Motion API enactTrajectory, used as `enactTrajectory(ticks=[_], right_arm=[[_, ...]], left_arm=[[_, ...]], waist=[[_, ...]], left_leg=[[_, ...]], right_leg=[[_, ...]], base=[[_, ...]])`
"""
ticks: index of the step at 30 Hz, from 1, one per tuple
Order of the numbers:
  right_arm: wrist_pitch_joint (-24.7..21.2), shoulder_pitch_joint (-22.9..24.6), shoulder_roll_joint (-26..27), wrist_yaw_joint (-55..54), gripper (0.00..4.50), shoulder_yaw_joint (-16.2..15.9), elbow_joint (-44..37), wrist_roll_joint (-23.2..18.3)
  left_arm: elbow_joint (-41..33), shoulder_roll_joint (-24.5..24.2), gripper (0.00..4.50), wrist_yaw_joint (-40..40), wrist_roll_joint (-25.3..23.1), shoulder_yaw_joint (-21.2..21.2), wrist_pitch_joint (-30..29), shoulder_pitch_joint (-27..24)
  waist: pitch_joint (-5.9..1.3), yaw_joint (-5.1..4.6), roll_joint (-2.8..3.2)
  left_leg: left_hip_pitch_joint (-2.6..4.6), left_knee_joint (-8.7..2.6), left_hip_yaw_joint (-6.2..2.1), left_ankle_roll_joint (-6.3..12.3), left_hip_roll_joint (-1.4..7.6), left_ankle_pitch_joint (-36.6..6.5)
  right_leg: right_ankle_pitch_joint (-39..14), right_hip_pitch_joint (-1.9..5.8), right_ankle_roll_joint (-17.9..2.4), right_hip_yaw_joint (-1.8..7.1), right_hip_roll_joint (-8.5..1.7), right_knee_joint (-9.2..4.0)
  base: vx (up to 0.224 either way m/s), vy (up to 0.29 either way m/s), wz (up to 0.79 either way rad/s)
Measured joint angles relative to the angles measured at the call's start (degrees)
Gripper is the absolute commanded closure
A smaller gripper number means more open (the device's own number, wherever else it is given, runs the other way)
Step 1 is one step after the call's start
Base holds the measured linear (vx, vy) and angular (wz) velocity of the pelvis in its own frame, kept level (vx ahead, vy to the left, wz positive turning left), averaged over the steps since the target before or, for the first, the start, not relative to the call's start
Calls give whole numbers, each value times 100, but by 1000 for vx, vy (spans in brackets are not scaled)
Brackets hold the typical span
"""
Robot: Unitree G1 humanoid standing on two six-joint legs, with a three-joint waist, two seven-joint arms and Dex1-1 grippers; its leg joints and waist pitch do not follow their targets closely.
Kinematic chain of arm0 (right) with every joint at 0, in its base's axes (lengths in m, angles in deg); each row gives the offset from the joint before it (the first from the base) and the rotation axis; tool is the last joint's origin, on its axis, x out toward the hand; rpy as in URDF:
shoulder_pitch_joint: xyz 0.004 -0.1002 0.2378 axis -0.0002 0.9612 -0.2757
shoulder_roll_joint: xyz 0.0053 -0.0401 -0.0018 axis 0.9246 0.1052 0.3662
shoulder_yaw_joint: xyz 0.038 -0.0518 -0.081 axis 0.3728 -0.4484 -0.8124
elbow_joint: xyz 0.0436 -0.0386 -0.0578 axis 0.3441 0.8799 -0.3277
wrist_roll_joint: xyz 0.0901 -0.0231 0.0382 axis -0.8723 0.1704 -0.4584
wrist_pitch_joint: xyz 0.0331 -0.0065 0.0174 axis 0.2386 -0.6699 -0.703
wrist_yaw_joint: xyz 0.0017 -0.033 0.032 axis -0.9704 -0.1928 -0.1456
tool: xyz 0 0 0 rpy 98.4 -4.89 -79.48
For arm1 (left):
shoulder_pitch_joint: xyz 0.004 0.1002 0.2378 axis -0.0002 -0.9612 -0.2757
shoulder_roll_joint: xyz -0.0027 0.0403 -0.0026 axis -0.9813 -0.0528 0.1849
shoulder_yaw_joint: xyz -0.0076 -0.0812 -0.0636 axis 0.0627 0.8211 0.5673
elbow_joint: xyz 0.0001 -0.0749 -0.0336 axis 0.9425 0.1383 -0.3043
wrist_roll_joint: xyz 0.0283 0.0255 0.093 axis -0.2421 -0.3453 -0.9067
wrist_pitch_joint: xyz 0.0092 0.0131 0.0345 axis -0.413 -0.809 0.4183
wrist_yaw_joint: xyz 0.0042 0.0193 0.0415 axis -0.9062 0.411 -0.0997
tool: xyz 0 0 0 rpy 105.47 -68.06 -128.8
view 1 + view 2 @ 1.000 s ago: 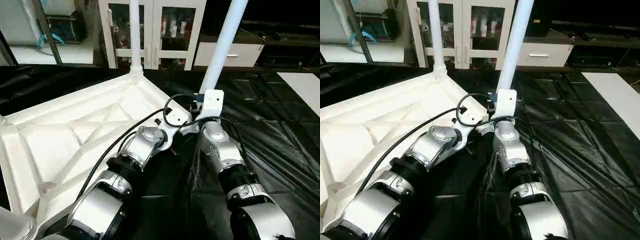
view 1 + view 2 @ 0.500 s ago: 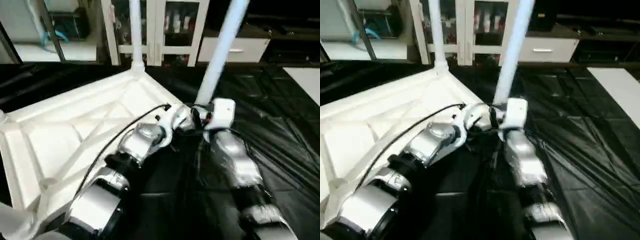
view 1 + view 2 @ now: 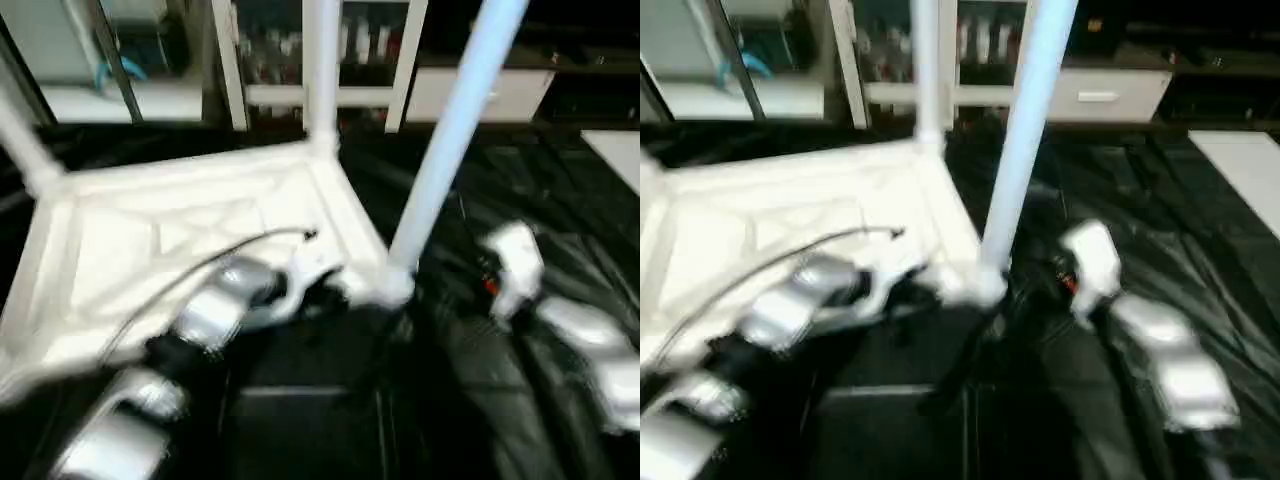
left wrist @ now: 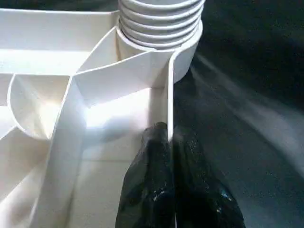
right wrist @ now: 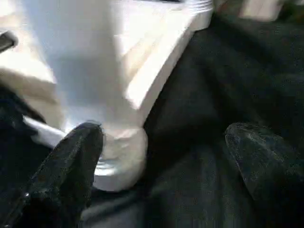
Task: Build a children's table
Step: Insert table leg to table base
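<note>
The children's table lies upside down, its ribbed white top (image 3: pixel 170 240) facing up. One white leg (image 3: pixel 452 150) stands tilted in the near corner socket (image 3: pixel 395 287). Another leg (image 3: pixel 320 70) rises from the far corner, and a third leg (image 3: pixel 25 140) stands at the left. My left gripper (image 4: pixel 168 135) is shut on the top's thin rim wall (image 4: pixel 169 95), just below the threaded socket (image 4: pixel 159 28). My right gripper (image 5: pixel 164 152) is open, one finger (image 5: pixel 71 166) beside the near leg's base (image 5: pixel 118 156) and apart from it. The right wrist (image 3: pixel 510 265) hangs to the right of that leg.
A crinkled black sheet (image 3: pixel 500 400) covers the floor around the top. White glass-door cabinets (image 3: pixel 370 50) and a white drawer unit (image 3: pixel 520 95) stand at the back. A white panel (image 3: pixel 1240 170) lies at the far right.
My right gripper has let go of the near leg, opened wide and drawn off to the right. The left gripper stays on the rim. The camera has shifted.
</note>
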Motion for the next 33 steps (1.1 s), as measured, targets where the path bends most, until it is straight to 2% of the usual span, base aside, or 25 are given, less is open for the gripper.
enactTrajectory(ticks=[3,6,9,11,13,22,24,33], right_arm=[[-241,64,-147,593,4,-18,-181,-289],[-365,59,-270,929,4,-85,-196,-352],[-419,-51,-410,1354,4,-334,-272,-352],[-411,-152,-553,1813,4,-638,-345,-356],[-403,-192,-611,2047,4,-724,-342,-347],[76,-583,-474,2118,4,-990,215,224],[209,-698,-390,2081,30,-1169,440,407],[401,-898,-120,2195,87,-1330,807,585]], left_arm=[[-387,-281,450,-399,79,-131,-97,-168],[-572,-419,450,-531,64,-149,-88,-293],[-661,-442,450,-564,14,-163,-65,-343],[-763,-463,450,-557,6,-206,-137,-356],[-857,-484,450,-560,11,-253,-171,-369],[-1002,-525,450,-581,5,-289,-322,-419],[-1006,-521,450,-577,5,-291,-323,-433],[-1061,-544,450,-562,6,-320,-382,-454]], waist=[[-1,-7,3],[-1,-8,2],[-2,-4,0],[-2,17,1],[-2,45,-1],[-3,46,-2],[-3,41,-1],[-3,33,-4]], left_leg=[[3,8,3,0,2,0],[6,21,5,-1,4,0],[8,29,5,-1,8,0],[8,34,6,-1,8,0],[6,35,6,2,9,1],[6,76,6,13,14,4],[6,85,6,2,15,-2],[6,117,5,2,19,-3]], right_leg=[[0,0,-1,2,0,10],[2,4,-3,3,0,19],[2,7,-4,0,0,28],[2,6,-4,1,0,33],[2,6,-4,0,0,33],[1,4,-6,3,0,73],[0,2,-7,4,0,84],[1,4,-8,6,0,107]], base=[[0,0,0],[0,0,0],[0,0,0],[0,0,0],[0,0,0],[0,0,0],[0,0,0],[0,0,0]])
